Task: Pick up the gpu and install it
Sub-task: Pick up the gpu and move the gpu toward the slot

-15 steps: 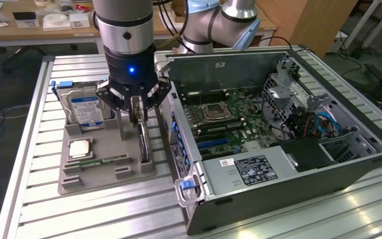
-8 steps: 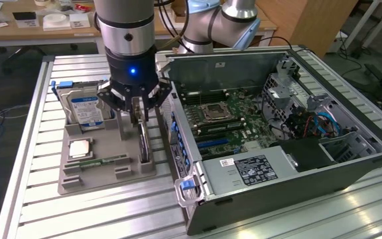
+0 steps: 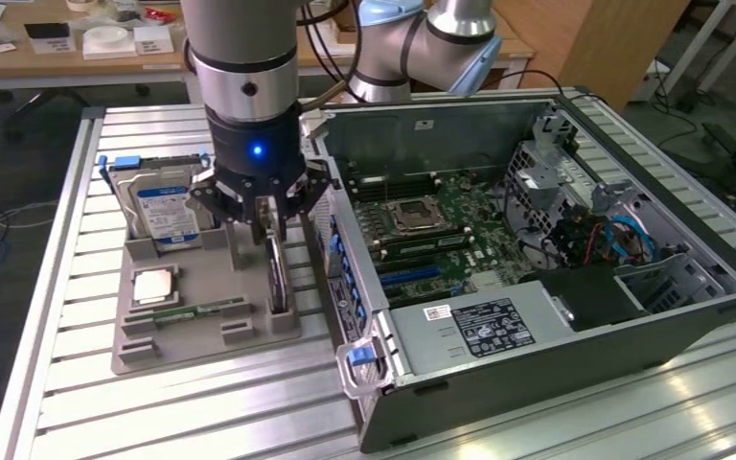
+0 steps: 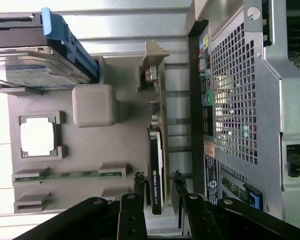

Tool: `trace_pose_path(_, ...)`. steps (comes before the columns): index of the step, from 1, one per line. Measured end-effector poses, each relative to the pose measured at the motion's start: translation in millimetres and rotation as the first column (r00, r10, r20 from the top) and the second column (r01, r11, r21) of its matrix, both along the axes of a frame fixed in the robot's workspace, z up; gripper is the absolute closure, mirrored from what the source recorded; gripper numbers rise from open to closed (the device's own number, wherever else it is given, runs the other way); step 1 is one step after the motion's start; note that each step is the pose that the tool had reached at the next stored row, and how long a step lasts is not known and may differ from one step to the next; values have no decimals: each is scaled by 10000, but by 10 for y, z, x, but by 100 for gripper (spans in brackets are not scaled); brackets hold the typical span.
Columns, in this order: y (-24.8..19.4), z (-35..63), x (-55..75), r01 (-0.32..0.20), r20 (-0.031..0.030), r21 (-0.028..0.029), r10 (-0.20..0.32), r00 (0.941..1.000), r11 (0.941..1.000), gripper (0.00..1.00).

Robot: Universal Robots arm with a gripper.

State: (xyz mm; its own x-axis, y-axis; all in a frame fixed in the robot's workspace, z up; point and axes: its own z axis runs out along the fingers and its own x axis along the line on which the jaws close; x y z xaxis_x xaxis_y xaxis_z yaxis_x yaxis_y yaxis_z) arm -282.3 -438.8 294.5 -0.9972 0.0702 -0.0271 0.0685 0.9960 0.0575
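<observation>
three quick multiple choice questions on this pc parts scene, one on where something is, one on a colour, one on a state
1. Where is the gpu?
A) on edge in a slot of the grey tray
B) lying flat
C) lifted clear of the tray

2. What colour is the hard drive's carrier?
A) red
B) blue
C) yellow

3. How is the gripper?
A) shut on the hard drive
B) open, astride the gpu
C) shut, away from everything

Answers:
1 A, its lower edge sits in the tray slot.
2 B, blue rails wrap the drive.
3 B, the wrist view shows a gap on each side of the card.
</observation>
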Motion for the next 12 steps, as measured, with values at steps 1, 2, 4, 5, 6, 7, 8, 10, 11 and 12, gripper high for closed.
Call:
trace_pose_path(1, 0, -10, 0, 0, 0, 10, 0, 10000, 10000, 64)
trace_pose_path(2, 0, -14, 0, 0, 0, 15, 0, 10000, 10000, 64)
trace_pose_path(4, 0, -15, 0, 0, -3, 14, 0, 10000, 10000, 64)
trace_pose_path(5, 0, -18, 0, 0, 0, 16, 0, 10000, 10000, 64)
trace_pose_path(6, 0, -19, 0, 0, -1, 17, 0, 10000, 10000, 64)
trace_pose_path(7, 0, -19, 0, 0, -1, 16, 0, 10000, 10000, 64)
trace_pose_path(8, 0, -20, 0, 0, -1, 16, 0, 10000, 10000, 64)
trace_pose_path(10, 0, -21, 0, 0, -1, 16, 0, 10000, 10000, 64)
trace_pose_path(11, 0, -22, 0, 0, -1, 17, 0, 10000, 10000, 63)
trace_pose_path(12, 0, -23, 0, -1, 0, 17, 1, 10000, 10000, 63)
